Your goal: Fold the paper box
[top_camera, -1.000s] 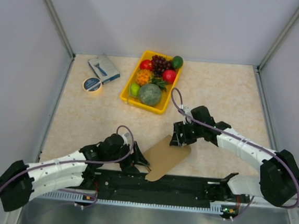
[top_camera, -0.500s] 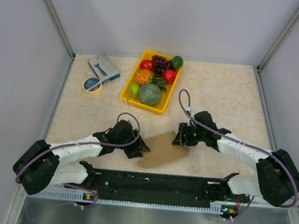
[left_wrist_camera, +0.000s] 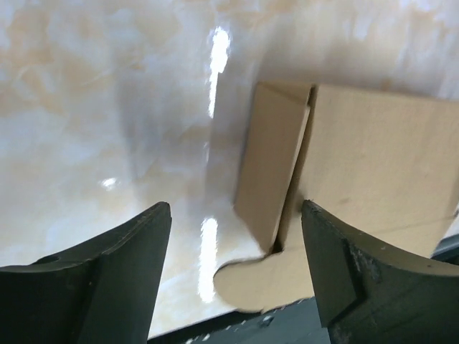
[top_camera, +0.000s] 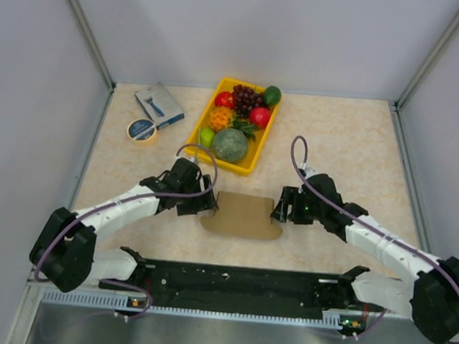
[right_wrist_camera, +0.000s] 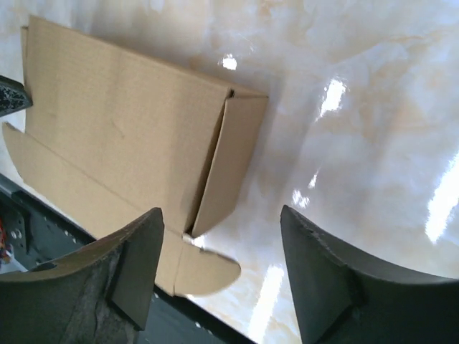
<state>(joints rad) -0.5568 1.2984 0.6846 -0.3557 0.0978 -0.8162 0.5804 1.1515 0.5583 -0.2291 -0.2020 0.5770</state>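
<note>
**Station status: paper box flat between two open end effectors**

Since one second ago, the paper box [top_camera: 242, 216] has turned from a diagonal pose at the near edge to a level pose, with its long sides parallel to that edge. The left arm has advanced up the worktop [top_camera: 353, 142], and both arms now flank the box.

1. Labels and writing
   - The blue-grey box [top_camera: 159, 105] at the far left carries a white label. Its print is too small to read.
   - The tape roll [top_camera: 141, 130] lies just beside that box. No text on it is legible.
   - The paper box is plain brown, with no print visible.

2. Containers
   - The yellow tray [top_camera: 218, 164] stands at the far centre of the worktop, well apart from the paper box.
   - It holds dark grapes [top_camera: 244, 98], two red fruits [top_camera: 259, 116], an orange fruit [top_camera: 220, 118], a large green melon [top_camera: 230, 145] and a small green fruit [top_camera: 207, 136].
   - A further green fruit [top_camera: 272, 95] sits at the tray's far corner.

3. End effectors
   - The left end effector [top_camera: 208, 205] stands at the box's left end. Its jaws are spread wide and hold nothing. The left wrist view shows a folded end flap [left_wrist_camera: 269, 165] between the fingers [left_wrist_camera: 129, 265].
   - The right end effector [top_camera: 278, 208] stands at the box's right end. Its jaws are likewise spread and hold nothing.
   - The right wrist view shows the box lying flat, with a rounded tab [right_wrist_camera: 208, 271] at its near edge.
</note>
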